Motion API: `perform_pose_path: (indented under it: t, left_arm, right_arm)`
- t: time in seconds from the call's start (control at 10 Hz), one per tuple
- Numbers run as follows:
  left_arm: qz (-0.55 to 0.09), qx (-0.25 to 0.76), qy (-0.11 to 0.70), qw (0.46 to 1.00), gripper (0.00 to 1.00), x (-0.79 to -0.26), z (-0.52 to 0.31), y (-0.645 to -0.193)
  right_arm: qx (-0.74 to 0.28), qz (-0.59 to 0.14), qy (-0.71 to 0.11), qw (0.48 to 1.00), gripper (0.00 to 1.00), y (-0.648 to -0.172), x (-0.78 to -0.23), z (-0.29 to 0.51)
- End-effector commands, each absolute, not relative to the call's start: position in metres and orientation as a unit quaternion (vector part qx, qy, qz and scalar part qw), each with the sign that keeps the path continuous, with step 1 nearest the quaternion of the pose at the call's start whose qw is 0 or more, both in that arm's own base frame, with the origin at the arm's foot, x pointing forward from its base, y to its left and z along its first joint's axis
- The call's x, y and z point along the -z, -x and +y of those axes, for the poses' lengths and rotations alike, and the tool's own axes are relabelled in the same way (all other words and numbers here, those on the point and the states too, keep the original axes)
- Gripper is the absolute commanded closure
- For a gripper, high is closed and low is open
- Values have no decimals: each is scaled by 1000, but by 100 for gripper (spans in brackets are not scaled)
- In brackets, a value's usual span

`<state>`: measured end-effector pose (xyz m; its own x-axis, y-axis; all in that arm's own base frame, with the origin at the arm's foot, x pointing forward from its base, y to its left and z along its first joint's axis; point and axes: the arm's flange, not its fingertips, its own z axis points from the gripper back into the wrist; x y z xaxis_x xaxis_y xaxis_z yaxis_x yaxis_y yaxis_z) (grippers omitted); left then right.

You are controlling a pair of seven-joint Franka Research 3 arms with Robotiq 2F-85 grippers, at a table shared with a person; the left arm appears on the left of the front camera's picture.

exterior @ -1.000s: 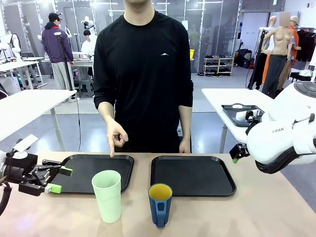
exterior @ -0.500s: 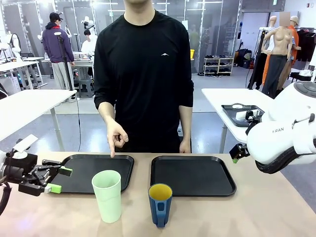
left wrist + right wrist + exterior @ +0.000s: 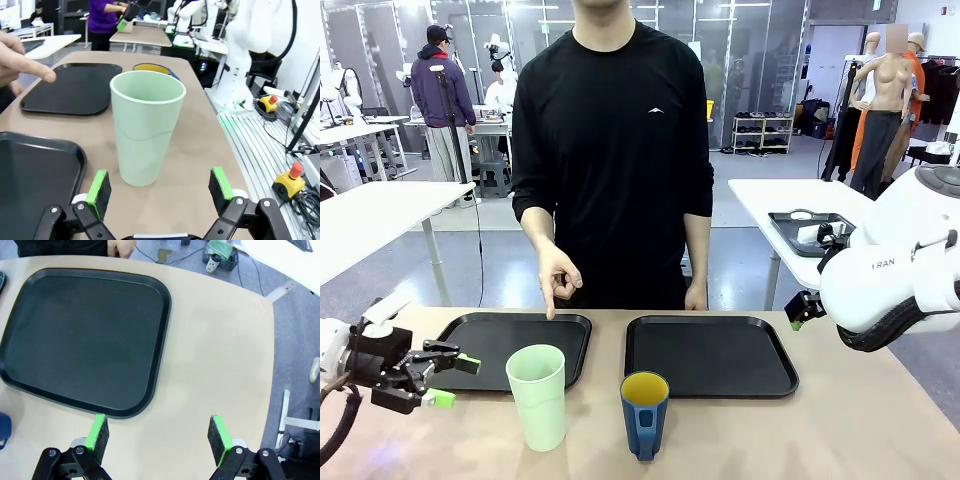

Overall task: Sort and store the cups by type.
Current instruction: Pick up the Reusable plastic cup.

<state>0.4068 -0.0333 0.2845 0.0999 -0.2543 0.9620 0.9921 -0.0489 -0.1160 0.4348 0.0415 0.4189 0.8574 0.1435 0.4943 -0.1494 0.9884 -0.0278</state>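
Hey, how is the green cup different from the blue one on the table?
The green tumbler is taller than the blue mug. The tumbler is pale mint all over; the mug is dark blue with a yellow inside. The mug has a handle; the tumbler has none. Both stand upright, mouths up, on the table.
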Motion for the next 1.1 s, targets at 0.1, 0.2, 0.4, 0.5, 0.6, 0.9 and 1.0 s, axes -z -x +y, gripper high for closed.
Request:
perform_pose_path:
  t: [0.1,0.2,0.4,0.5,0.6,0.9,1.0]
  left_arm:
    - [-417,556,505,512,0,-262,-50,-417]
    - [-421,561,512,496,0,-255,-62,-417]
    - [-424,552,526,490,0,-246,-77,-414]
    - [-427,552,527,484,0,-241,-85,-413]
    - [-430,554,524,483,0,-237,-91,-413]
    - [-442,550,510,493,0,-231,-101,-420]
    - [-443,551,508,493,0,-230,-102,-422]
  right_arm:
    - [-75,-257,-6,963,0,-435,-418,41]
    - [-75,-257,-6,963,0,-435,-418,41]
    - [-75,-257,-6,963,0,-435,-418,41]
    - [-75,-257,-6,963,0,-435,-418,41]
    - [-75,-257,-6,963,0,-435,-418,41]
    - [-75,-257,-6,963,0,-435,-418,41]
    - [-75,-257,-6,963,0,-435,-418,41]
